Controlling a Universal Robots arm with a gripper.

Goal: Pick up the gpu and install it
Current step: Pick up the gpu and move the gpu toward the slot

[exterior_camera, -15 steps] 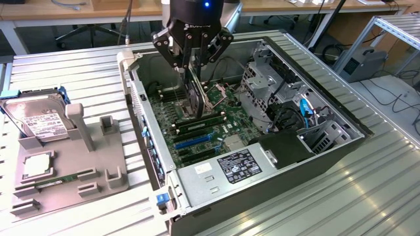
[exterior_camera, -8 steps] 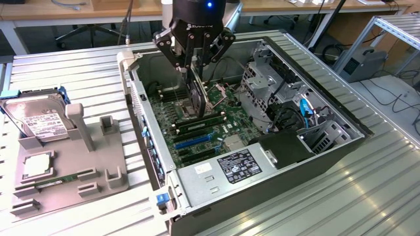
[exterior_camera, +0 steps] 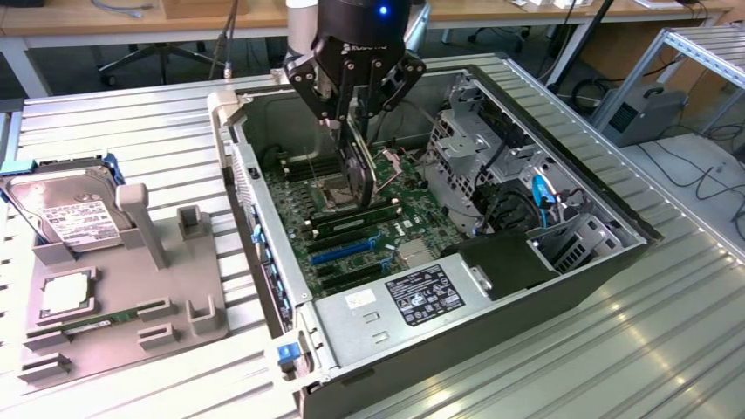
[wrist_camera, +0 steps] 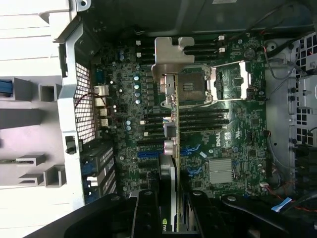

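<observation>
While the arm hangs over the open computer box [exterior_camera: 349,327], its pincer [exterior_camera: 356,115] is closed on the gpu [exterior_camera: 358,175]. Two black fingers [wrist_camera: 148,213] squeeze the card from both sides, near its top edge.

The gpu stands up on its thin edge, inside the box and right over the green board [exterior_camera: 402,196] at the bottom. From the exterior view it looks like a dark, flat slab pointing down from the pincer. I cannot tell if its low edge touches the board or is just above it. In the wrist view the card is seen from its edge, so it looks like a thin strip. Its silvery metal end [wrist_camera: 173,57] sits at the far end of that strip, over the long black slots near the square chip holder [wrist_camera: 190,87].

A gray power box with a black sticker [exterior_camera: 425,297] sits in the near corner of the computer box.

On the exterior view's left, well away from the gpu, a gray holder [exterior_camera: 128,297] lies on the metal table [exterior_camera: 140,131]. A silver hard drive [exterior_camera: 70,214] leans in it, and a thin green memory stick [exterior_camera: 111,316] lies lower down in it.
</observation>
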